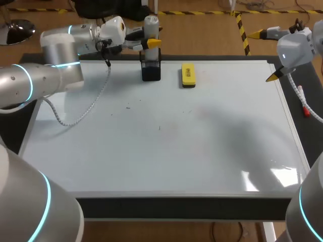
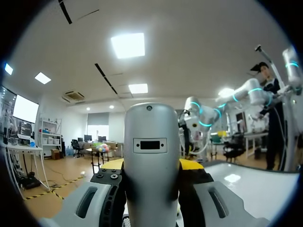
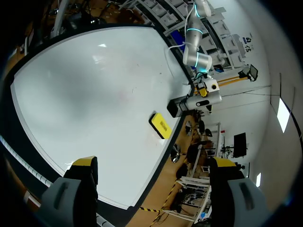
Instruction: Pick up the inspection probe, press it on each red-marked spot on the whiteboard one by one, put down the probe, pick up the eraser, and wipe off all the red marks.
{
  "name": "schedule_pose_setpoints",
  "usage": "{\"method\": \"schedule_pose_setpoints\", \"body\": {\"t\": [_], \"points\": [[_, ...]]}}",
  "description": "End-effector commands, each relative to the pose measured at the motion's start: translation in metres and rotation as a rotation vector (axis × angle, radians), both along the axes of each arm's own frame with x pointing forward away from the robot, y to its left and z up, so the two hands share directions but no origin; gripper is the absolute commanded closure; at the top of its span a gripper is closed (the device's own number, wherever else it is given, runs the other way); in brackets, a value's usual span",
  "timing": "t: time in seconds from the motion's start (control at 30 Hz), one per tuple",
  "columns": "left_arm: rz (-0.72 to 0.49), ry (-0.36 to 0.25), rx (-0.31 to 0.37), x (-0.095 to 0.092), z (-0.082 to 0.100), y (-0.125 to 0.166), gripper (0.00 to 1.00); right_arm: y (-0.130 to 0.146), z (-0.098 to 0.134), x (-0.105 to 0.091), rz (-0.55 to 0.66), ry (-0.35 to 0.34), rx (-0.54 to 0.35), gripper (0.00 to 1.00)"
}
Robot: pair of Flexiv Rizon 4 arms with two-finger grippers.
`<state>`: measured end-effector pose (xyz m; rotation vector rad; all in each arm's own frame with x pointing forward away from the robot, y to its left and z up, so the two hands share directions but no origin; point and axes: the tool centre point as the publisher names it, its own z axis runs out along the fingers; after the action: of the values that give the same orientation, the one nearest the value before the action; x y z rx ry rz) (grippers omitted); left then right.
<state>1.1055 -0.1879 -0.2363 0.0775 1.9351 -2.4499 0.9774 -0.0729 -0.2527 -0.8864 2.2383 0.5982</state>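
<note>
1. Probe [image 1: 151, 25]: smooth grey-white cylinder w/ rounded top. It stands upright at the whiteboard's far edge, lower end in a black box-shaped holder [image 1: 151, 71].
2. Left gripper [image 1: 153, 43]: we see its yellow fingertips [image 2: 191, 164] pressed on opp. sides of the probe's barrel, clamped on it.
3. Eraser [image 1: 187, 75]: yellow rectangular block w/ dark underside, flat on the board just beside the holder, not touching it.
4. Whiteboard [image 1: 166, 146]: glossy white sheet in a thin pale frame, w/ faint dark specks near the middle.
5. Right gripper [image 1: 264, 55]: fingers spread wide, holding nothing, over the board's far right corner, well apart from the eraser.
6. Cable [image 1: 81, 118]: white, coiled, sagging from our left arm onto the board.
</note>
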Motion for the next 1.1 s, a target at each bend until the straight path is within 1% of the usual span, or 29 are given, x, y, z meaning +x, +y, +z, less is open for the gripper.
{"method": "schedule_pose_setpoints", "body": {"t": [0.03,0.2,0.5,1.1], "points": [[0.006,-0.007,-0.022,0.0,-0.01,0.001,1.0,0.0,0.0,0.001,0.002,0.001,-0.004,0.0],[0.01,-0.005,-0.026,0.0,-0.015,0.002,1.0,0.0,0.0,0.001,0.002,0.001,-0.004,0.0],[0.024,-0.013,-0.015,0.002,-0.022,0.005,1.0,0.0,0.0,0.001,0.002,0.001,-0.004,0.0],[0.033,-0.012,-0.035,0.004,-0.035,0.001,1.0,0.0,0.0,0.001,0.002,0.001,-0.004,0.0]]}}
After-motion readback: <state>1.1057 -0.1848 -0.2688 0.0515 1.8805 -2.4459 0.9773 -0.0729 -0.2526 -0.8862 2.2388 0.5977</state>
